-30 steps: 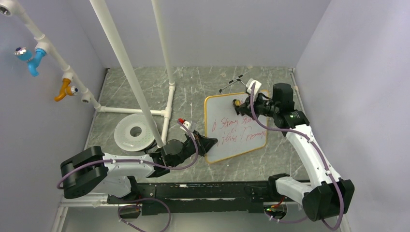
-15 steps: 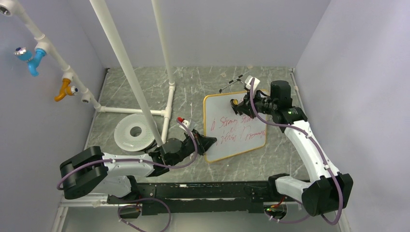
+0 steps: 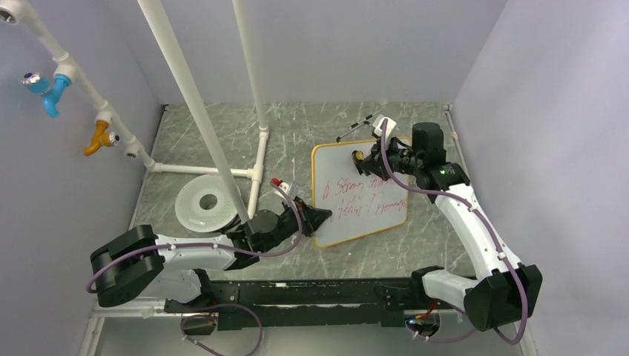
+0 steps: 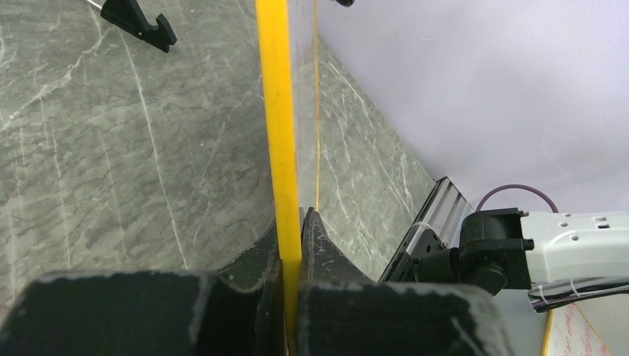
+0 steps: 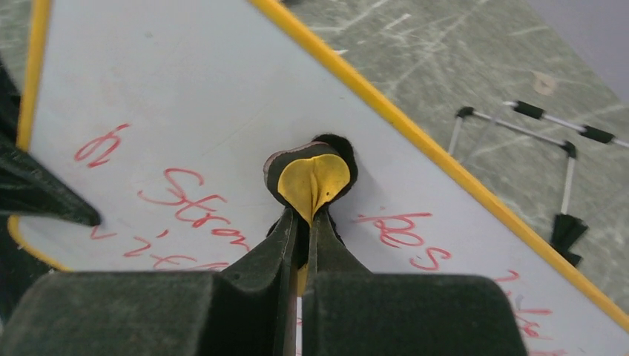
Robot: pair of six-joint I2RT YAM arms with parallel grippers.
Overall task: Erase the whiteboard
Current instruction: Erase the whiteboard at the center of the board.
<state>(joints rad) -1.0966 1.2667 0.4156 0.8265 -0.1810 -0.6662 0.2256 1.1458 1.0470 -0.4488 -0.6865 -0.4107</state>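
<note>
1. Top view: the whiteboard (image 3: 361,194) sits on the right half of the grey surface (image 3: 222,141), between the two arms. The left gripper (image 3: 317,217) is at its near-left edge and the right gripper (image 3: 361,158) is over the far end. The red scrawl (image 3: 363,199) runs across most of the middle, so we'd say the erasing has barely started and nearly all of it is left. From up here we can't tell if the board lies flat or has one side lifted.
2. Left wrist: the left gripper (image 4: 293,222) is clamped tight on the board's yellow-orange frame, one finger on each side. We only get the board edge-on, so the writing side is hidden.
3. Right wrist: the right gripper (image 5: 304,219) is pinched closed on a small yellow eraser pad (image 5: 311,178) with dark backing. The pad sits on a bare patch, with red words on both sides. Hard to say how firmly it's pressing, and the gripper body blocks the board's lower part.
</note>
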